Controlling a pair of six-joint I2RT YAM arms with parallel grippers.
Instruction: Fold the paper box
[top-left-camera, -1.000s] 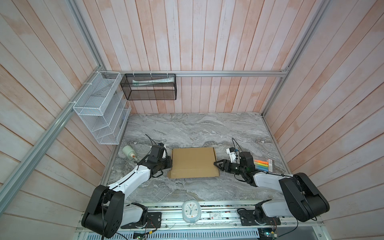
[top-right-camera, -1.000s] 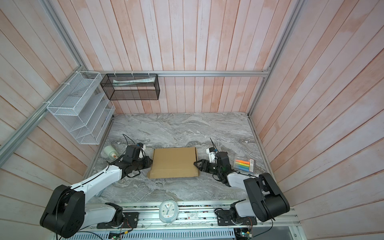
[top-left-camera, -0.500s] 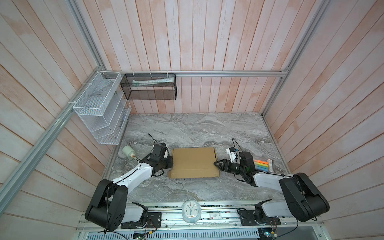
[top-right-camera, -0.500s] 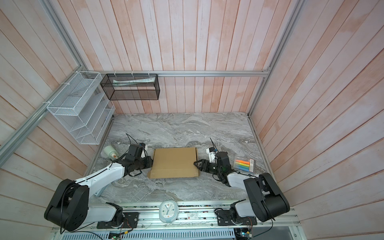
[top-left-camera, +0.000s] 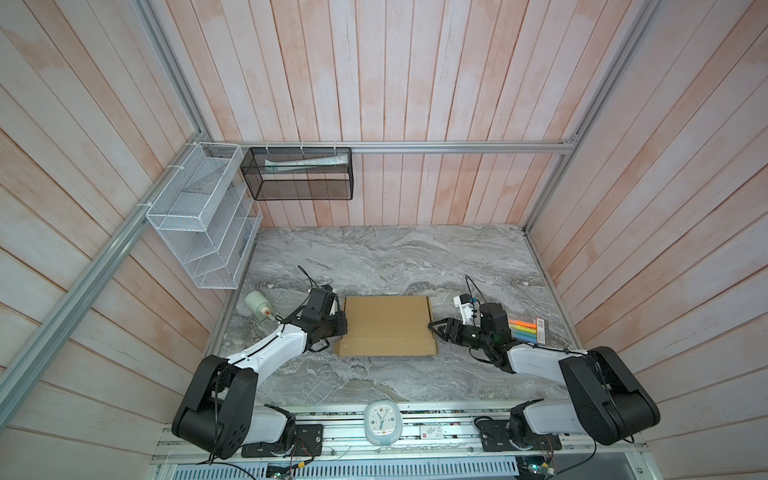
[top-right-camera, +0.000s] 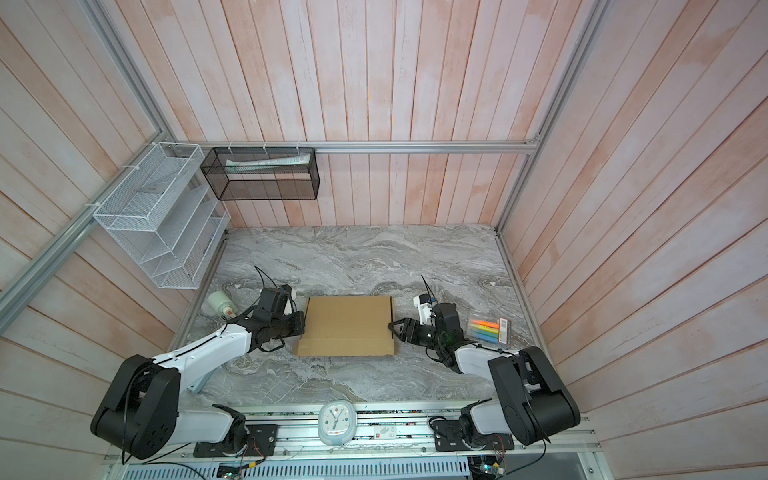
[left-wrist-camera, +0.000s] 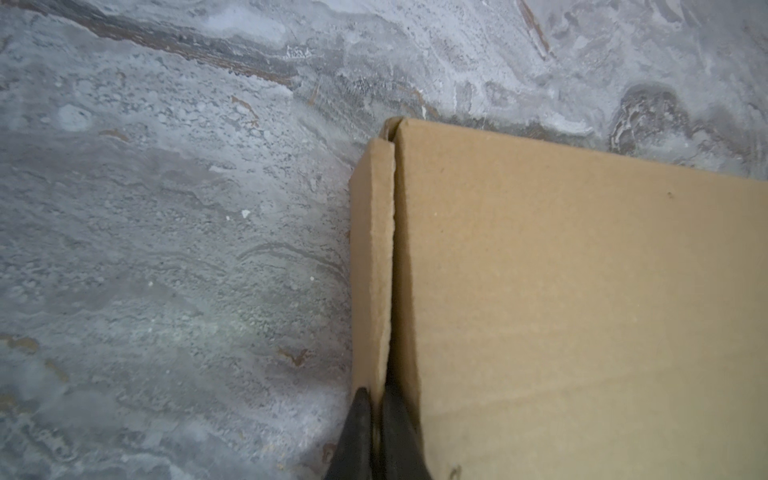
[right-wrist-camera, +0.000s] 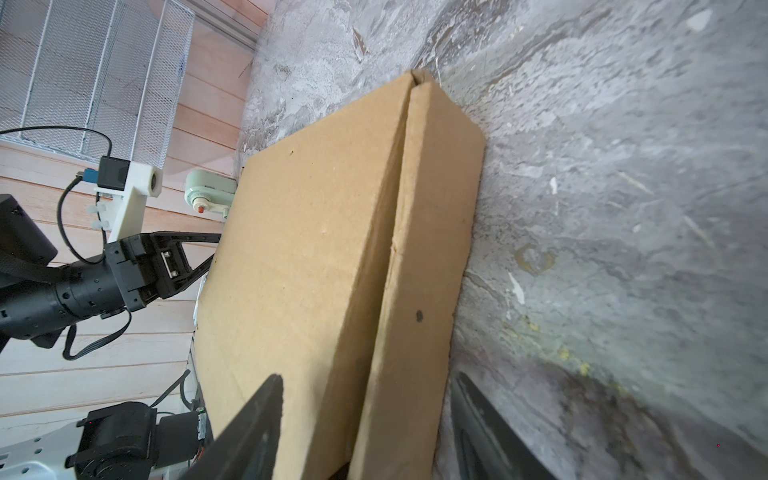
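Observation:
The paper box (top-left-camera: 386, 324) (top-right-camera: 347, 324) is a shallow brown cardboard mailer lying flat with its lid down, in the middle of the marble table. My left gripper (top-left-camera: 343, 326) (top-right-camera: 301, 324) is at its left side. In the left wrist view this gripper (left-wrist-camera: 374, 399) is shut on the thin upright side wall (left-wrist-camera: 372, 257), beside the lid (left-wrist-camera: 582, 291). My right gripper (top-left-camera: 432, 328) (top-right-camera: 392, 328) is at the box's right edge. In the right wrist view it (right-wrist-camera: 365, 376) stands open, one finger over the lid (right-wrist-camera: 311, 249), the other beside the side wall (right-wrist-camera: 432, 249).
A pale bottle (top-left-camera: 257, 305) lies left of the left gripper. A pack of coloured highlighters (top-left-camera: 525, 330) sits to the right of the right gripper. A white wire rack (top-left-camera: 199, 220) and a black mesh basket (top-left-camera: 299, 174) hang on the walls. A small clock (top-left-camera: 381, 422) stands at the front rail.
My left gripper has closed on the box's left side wall. The right gripper and the box have stayed where they were.

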